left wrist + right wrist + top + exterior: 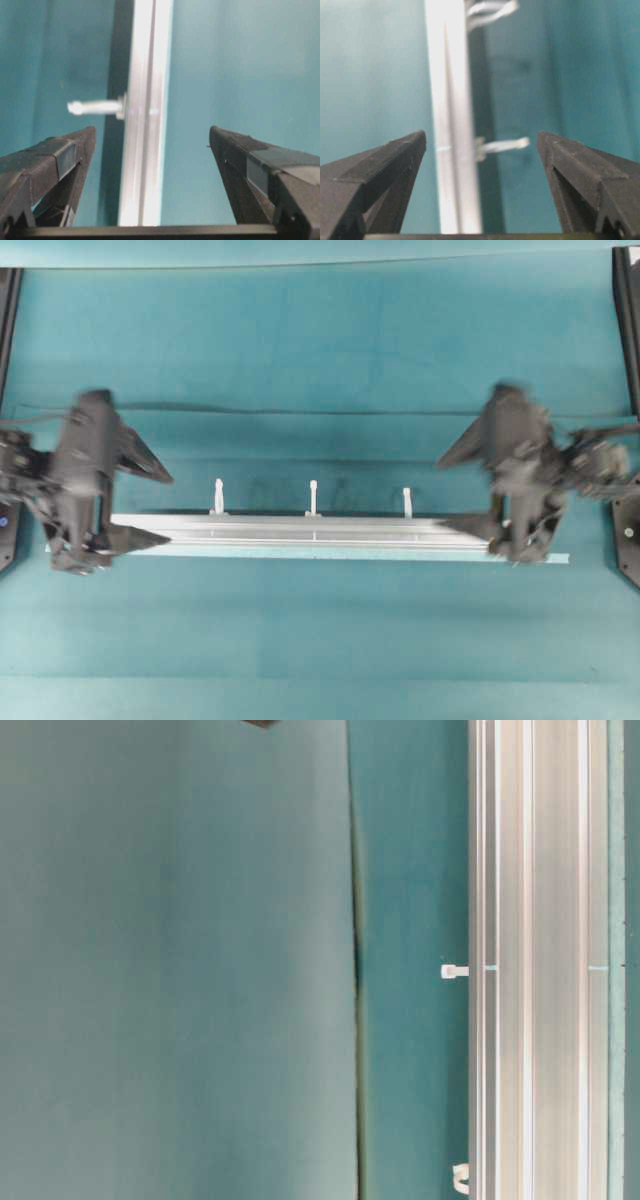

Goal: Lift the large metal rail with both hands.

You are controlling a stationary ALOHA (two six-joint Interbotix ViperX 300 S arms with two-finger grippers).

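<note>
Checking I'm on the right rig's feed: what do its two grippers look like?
Both the left gripper and the right gripper are black, with blocky bodies and dark cables trailing behind. Their fingers are wedge-shaped, tapering to points, with dull grey tape-like patches in the left wrist view. No other markings are readable.

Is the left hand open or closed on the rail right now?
Open. The left hand has its fingers spread wide either side of the rail, touching neither side.

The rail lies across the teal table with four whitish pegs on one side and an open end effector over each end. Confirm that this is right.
Not quite: the large metal rail carries three whitish pegs, not four, as the overhead exterior view shows. The rest holds: it lies across the teal table, with the open left end effector and right end effector over its ends.
</note>
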